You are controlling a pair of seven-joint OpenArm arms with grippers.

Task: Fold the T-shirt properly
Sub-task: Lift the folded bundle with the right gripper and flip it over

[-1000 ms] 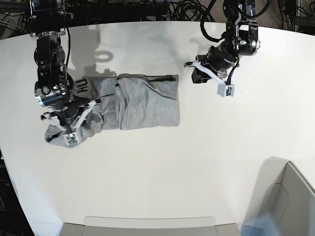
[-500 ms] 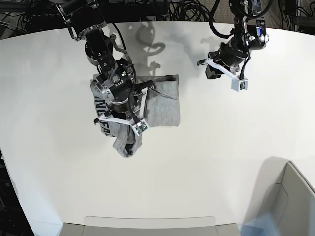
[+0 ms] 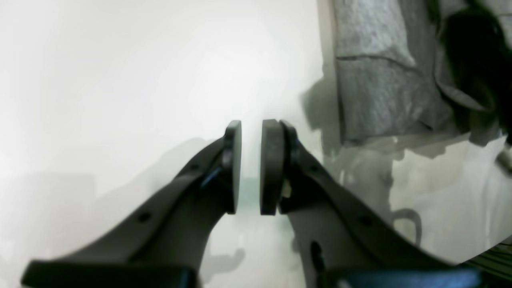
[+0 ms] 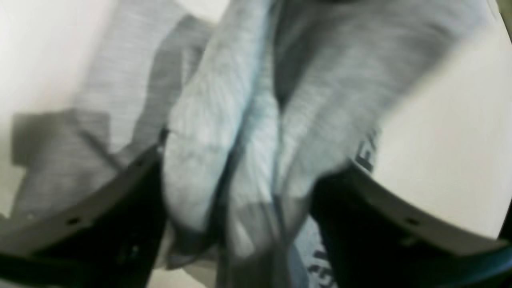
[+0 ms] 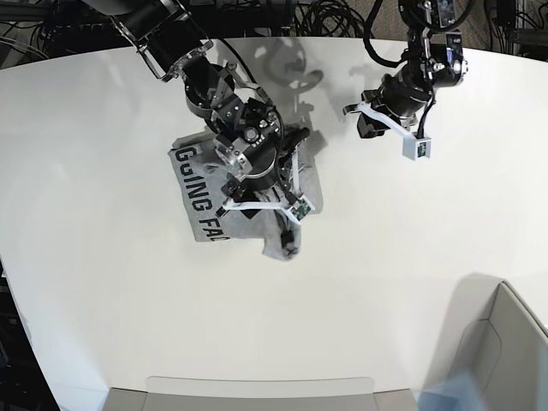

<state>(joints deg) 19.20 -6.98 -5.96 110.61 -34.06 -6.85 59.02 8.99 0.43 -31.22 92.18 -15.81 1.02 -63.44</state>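
White worktop (image 5: 360,282) fills the room's middle, bare at its near edge beside a grey bin (image 5: 505,342). Farther in, the T-shirt (image 5: 199,193) lies bunched left of centre, black lettering showing on its left side. Over it the right gripper (image 5: 274,199) has its fingers (image 4: 380,200) spread wide, cloth bulging between them. Beyond, to the right, the left gripper (image 3: 251,168) hangs above bare worktop, fingers (image 3: 234,168) narrowly apart and holding nothing. Cables (image 5: 325,17) lie past the far edge.
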